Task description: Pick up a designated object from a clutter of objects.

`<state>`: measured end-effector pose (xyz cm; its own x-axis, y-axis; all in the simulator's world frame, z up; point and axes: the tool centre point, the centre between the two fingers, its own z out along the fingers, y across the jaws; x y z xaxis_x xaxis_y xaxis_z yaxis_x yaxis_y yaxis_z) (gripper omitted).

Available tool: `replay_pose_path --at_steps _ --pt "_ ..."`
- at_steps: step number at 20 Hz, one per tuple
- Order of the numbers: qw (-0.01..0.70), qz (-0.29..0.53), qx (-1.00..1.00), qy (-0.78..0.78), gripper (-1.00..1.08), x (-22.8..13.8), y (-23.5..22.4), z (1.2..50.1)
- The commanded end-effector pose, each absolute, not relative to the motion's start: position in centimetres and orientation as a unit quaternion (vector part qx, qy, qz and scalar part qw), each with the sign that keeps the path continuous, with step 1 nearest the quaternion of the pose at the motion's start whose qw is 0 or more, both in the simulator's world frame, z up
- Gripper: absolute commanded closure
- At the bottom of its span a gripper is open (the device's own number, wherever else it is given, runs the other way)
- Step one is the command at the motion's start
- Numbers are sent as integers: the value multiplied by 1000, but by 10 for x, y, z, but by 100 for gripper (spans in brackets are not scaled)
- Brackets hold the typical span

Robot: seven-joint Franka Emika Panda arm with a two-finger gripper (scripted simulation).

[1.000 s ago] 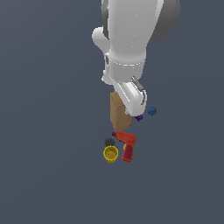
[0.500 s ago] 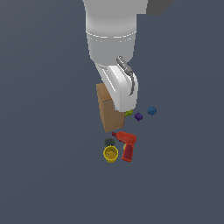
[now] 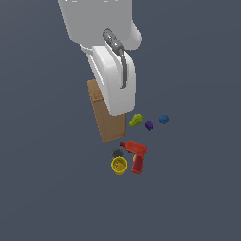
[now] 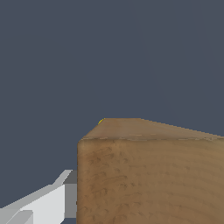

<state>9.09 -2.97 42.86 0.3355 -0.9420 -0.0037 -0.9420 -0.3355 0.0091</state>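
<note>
Tan box (image 3: pixel 107 120) was seen tilted, partly hidden behind arm, apart from red drill (image 3: pixel 136 155) & yellow cup (image 3: pixel 119 165). Gripper (image 4: pixel 65 192) grip couldn't be told.

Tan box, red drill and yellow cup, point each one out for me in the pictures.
tan box (image 3: pixel 109 123), exterior view, on its lower front face below the arm.
red drill (image 3: pixel 137 155), exterior view, on the body where the handle starts.
yellow cup (image 3: pixel 119 165), exterior view, on its rim.
</note>
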Motion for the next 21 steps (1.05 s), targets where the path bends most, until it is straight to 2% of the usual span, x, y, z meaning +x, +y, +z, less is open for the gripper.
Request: replay_pose_path --at_steps 1,21 --pt "0 0 817 -576 108 97 -36 445" --pt "0 0 817 -576 108 118 -54 478"
